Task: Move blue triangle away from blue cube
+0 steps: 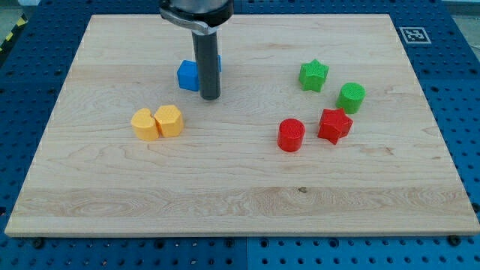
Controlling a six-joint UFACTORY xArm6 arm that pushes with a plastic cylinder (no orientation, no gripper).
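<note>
Blue plastic shows on both sides of your rod: the blue cube [188, 75] lies just to the view's left of your tip [210, 97], while a blue sliver at the rod's right edge is probably the blue triangle [219, 61], mostly hidden. Your tool is a bare rod, so it holds nothing. Judged from this layout, the two blue pieces remain near each other on the wooden desk [240, 202], and the separating push is still to do.

Blue block [187, 75], two yellow blocks [157, 123], green pair [331, 86], red pair [313, 130], pale wooden board [240, 195].
</note>
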